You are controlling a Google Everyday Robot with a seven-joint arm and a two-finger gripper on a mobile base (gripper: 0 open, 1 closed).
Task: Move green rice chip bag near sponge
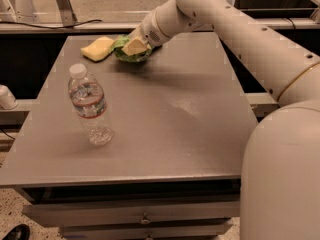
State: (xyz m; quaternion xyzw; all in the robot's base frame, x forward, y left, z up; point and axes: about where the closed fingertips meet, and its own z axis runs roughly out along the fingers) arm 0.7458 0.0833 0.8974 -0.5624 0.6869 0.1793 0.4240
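The green rice chip bag (125,52) is at the back of the grey table (165,119), left of centre, held in my gripper (133,46), whose yellowish pads close on it from above. The pale yellow sponge (98,48) lies just left of the bag, nearly touching it. My white arm (225,24) reaches in from the right across the table's back edge. Much of the bag is hidden by the gripper.
A clear plastic water bottle (89,106) with a white cap stands upright at the table's left front. Drawers (140,216) sit below the table's front edge. A metal rail (60,28) runs behind the table.
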